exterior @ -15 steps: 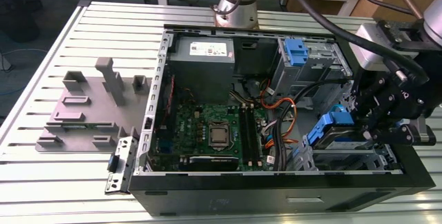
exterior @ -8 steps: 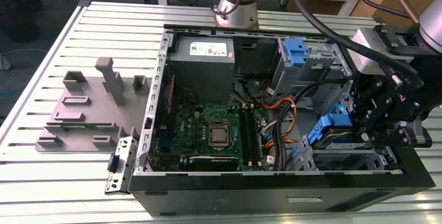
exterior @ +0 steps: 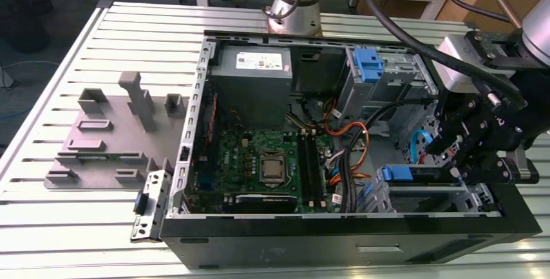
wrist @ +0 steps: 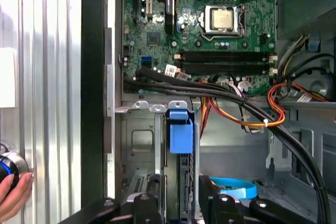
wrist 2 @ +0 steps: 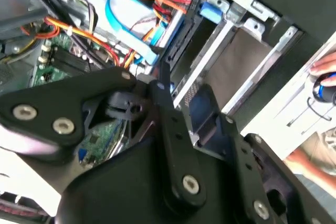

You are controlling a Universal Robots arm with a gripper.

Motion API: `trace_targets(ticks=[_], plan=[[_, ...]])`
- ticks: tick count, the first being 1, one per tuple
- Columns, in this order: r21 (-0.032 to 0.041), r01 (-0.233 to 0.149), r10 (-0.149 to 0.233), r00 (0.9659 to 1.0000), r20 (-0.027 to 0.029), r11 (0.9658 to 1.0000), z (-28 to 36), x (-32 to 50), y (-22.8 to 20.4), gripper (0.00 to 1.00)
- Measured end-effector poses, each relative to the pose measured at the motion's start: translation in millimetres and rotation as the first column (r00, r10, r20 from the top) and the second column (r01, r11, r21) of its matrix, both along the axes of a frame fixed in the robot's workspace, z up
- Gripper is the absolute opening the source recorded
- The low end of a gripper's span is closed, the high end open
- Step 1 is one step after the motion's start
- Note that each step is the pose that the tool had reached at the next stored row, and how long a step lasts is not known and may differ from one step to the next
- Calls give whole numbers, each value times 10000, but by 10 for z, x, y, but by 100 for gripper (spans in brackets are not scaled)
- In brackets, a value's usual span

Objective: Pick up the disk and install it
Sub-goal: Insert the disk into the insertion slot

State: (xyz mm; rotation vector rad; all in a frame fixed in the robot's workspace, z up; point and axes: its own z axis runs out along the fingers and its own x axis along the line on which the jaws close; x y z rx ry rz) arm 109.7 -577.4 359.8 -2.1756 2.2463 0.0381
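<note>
Far from the hand (wrist: pixel 180 187), across the bench (exterior: pixel 51 227): grey fixture (exterior: pixel 107 137), not involved. Nearer, inside the open case (exterior: pixel 344 247), the motherboard (exterior: pixel 257 163) lies just beyond the hand. Directly under the hand, the disk (exterior: pixel 404 174) stands edge-on in the drive bay, blue carrier tab sticking out ahead. The hand straddles the disk; can't tell if it's clamped or slack. My read: seating step. Stay square to the bay rails, push straight, and avoid the cable bundle (wrist: pixel 247 114) beside the hand.
</note>
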Motion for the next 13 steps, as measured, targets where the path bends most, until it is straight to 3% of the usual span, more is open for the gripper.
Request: trace_targets(ticks=[4,13], plan=[[12,-2,2,10000,24,10000,-7,-1,0,42],[39,-101,99,9992,380,9999,-68,-66,8,42]])
